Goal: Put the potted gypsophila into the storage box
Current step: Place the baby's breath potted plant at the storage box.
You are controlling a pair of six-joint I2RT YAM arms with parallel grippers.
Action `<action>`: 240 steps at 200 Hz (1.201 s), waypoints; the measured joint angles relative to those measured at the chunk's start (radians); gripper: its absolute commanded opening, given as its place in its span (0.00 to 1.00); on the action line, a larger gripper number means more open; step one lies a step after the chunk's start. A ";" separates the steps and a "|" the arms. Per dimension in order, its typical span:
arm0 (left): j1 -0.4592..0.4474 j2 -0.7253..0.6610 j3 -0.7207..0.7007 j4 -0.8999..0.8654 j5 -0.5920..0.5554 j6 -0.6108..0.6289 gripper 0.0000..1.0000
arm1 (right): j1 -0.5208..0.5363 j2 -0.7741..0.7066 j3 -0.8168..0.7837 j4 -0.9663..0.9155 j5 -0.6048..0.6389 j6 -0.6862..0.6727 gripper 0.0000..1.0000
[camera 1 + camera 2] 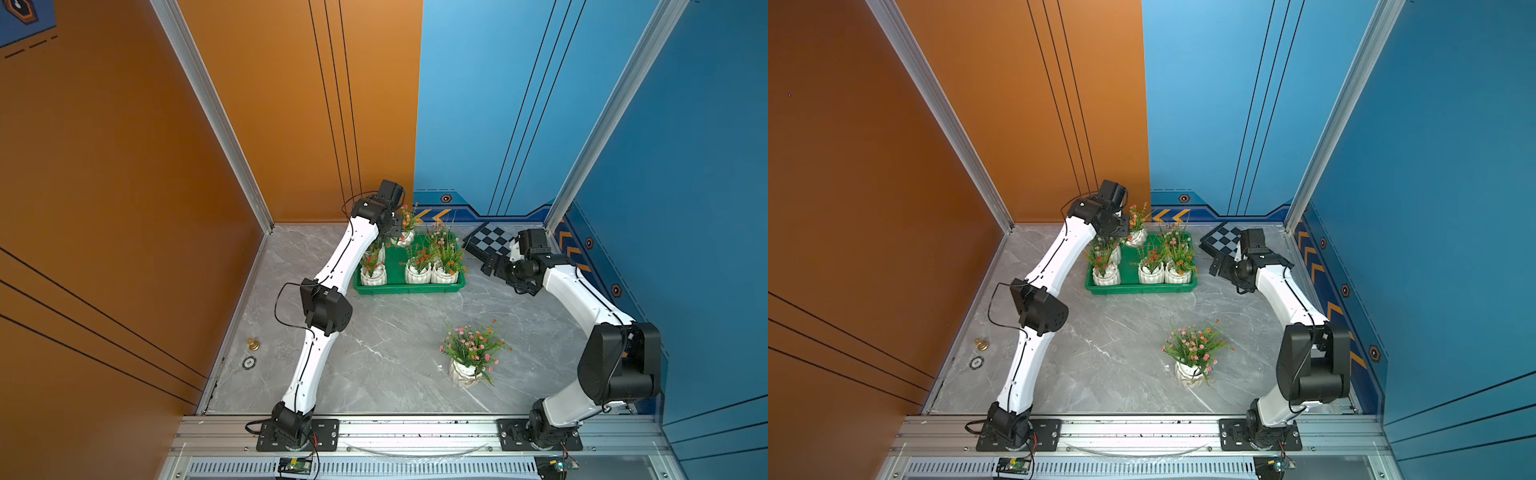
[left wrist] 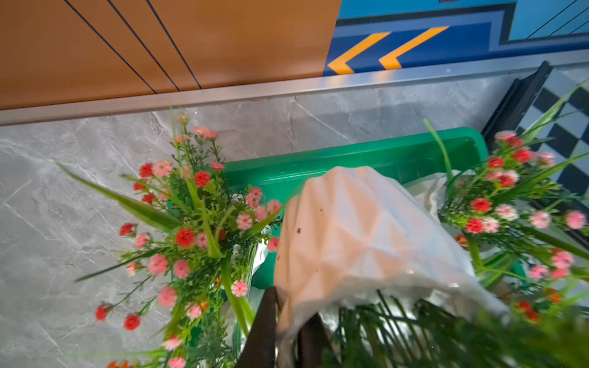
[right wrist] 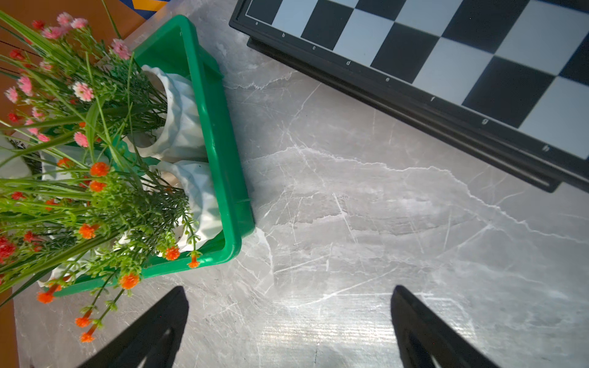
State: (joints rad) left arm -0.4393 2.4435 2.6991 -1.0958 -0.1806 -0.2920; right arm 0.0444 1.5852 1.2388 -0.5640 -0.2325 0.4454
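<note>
The green storage box (image 1: 409, 287) (image 1: 1140, 289) stands at the back of the table with several potted gypsophila in it, such as one at the front left (image 1: 373, 274). My left gripper (image 2: 287, 334) is shut on the rim of a tilted white pot (image 2: 357, 229) (image 1: 402, 238) over the box's back left corner (image 2: 350, 156). One more potted gypsophila (image 1: 464, 372) (image 1: 1190, 372) stands alone on the table nearer the front. My right gripper (image 3: 290, 306) (image 1: 490, 266) hangs open over bare table just right of the box (image 3: 220, 143), holding nothing.
A black-and-grey chequered board (image 1: 494, 241) (image 3: 446, 47) lies at the back right, close to my right gripper. A small brass piece (image 1: 253, 344) and a round disc (image 1: 249, 363) lie by the left wall. Walls close in the back and both sides.
</note>
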 measured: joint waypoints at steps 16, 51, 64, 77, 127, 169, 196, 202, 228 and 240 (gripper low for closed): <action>0.000 0.019 0.000 0.000 0.000 0.003 0.00 | 0.000 0.008 0.000 0.000 0.000 0.000 1.00; 0.000 0.052 0.000 0.006 0.002 0.012 0.00 | 0.000 0.018 0.000 0.000 0.000 0.000 1.00; -0.004 0.063 0.000 0.009 0.002 0.015 0.00 | 0.000 0.021 0.000 0.000 0.000 0.000 1.00; -0.006 0.072 0.000 0.015 0.005 0.016 0.00 | 0.000 0.028 0.000 0.000 0.000 0.000 1.00; -0.023 0.114 0.000 0.059 0.032 0.015 0.00 | 0.000 0.053 0.000 0.000 0.000 0.000 1.00; -0.029 0.133 0.000 0.085 0.032 0.016 0.00 | 0.000 0.066 0.000 0.000 -0.003 -0.001 1.00; -0.031 0.138 0.000 0.096 0.033 0.018 0.00 | 0.000 0.077 0.000 0.000 -0.004 -0.001 1.00; -0.032 0.140 0.000 0.100 0.034 0.019 0.00 | 0.000 0.079 0.001 0.000 -0.005 -0.001 1.00; -0.037 0.150 0.000 0.120 0.043 0.026 0.00 | 0.000 0.082 0.002 0.000 -0.008 -0.001 1.00; -0.039 0.158 0.000 0.135 0.045 0.027 0.00 | 0.000 0.082 0.004 0.001 -0.007 -0.001 1.00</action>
State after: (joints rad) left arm -0.4782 2.6019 2.6991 -0.9607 -0.1352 -0.2646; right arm 0.0444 1.6676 1.2430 -0.5629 -0.2398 0.4446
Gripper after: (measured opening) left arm 0.124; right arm 0.999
